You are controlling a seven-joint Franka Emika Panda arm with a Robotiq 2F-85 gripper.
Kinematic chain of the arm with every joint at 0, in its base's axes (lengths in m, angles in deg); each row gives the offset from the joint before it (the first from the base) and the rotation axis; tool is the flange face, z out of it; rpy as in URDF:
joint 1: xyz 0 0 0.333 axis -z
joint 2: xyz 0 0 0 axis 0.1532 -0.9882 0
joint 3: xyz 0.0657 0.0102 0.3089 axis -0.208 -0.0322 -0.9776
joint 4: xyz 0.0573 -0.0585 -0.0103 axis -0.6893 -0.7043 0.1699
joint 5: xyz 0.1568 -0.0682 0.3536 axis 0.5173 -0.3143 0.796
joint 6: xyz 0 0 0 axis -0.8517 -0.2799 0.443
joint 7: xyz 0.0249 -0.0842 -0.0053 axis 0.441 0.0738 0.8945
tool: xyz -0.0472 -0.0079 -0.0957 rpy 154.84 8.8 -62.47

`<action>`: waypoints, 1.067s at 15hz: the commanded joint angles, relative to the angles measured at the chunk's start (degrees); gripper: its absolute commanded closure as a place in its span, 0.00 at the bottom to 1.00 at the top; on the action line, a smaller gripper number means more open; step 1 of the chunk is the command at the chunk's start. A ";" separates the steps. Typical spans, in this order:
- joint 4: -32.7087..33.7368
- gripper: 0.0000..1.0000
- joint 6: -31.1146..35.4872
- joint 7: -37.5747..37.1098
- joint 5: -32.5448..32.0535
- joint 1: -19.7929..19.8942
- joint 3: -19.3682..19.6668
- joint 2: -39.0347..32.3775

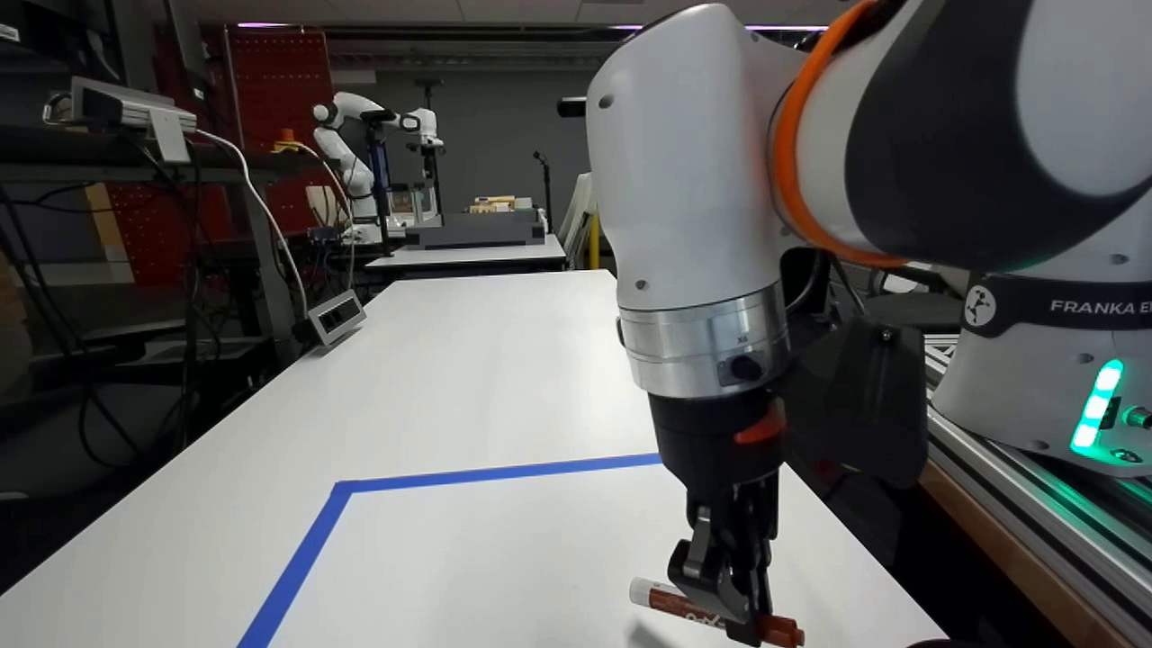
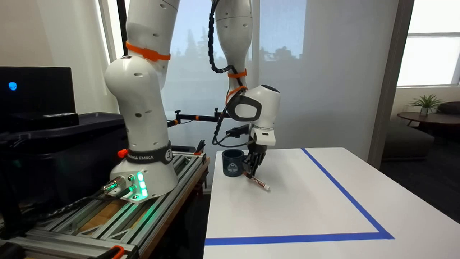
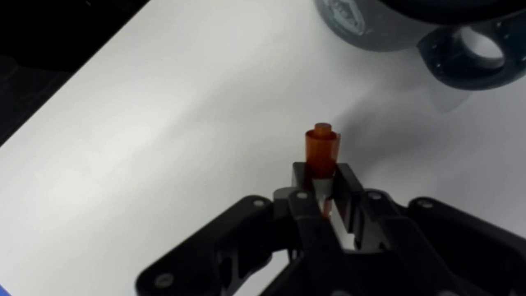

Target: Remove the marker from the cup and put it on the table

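Observation:
The marker is reddish brown with a whitish end. It shows in both exterior views (image 1: pixel 670 601) (image 2: pixel 259 182) and, orange end first, in the wrist view (image 3: pixel 321 152). My gripper (image 1: pixel 751 619) (image 2: pixel 251 172) (image 3: pixel 322 176) is shut on it near the orange end. The marker lies nearly level, slightly tilted, outside the cup and low over the white table (image 1: pixel 486 378) (image 2: pixel 305 208) (image 3: pixel 123 135). I cannot tell if it touches the top. The dark cup (image 2: pixel 233 165) (image 3: pixel 382 31) stands upright beside the gripper. It shows plainly in the second exterior view.
A blue tape line (image 1: pixel 504 472) (image 2: pixel 298 239) with a corner marks the table. The cup's handle (image 3: pixel 472 70) points sideways in the wrist view. The robot's metal base frame (image 2: pixel 172 187) runs along the table's edge. A small grey device (image 1: pixel 335 318) sits at the far edge.

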 commanded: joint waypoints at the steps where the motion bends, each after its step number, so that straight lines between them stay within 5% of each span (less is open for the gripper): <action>1: 2.17 0.95 5.74 1.03 -0.23 0.15 -1.54 -4.36; 5: 4.27 0.95 9.32 7.34 1.71 5.01 -8.02 -7.83; 6: 4.96 0.91 8.62 10.92 2.16 8.79 -11.96 -8.57; 7: 5.46 0.55 8.10 13.96 2.43 11.47 -14.87 -9.28; 11: 5.44 0.34 1.41 20.36 2.92 15.11 -19.18 -7.79; 16: 4.93 0.00 -7.32 21.13 3.69 12.82 -17.64 -3.20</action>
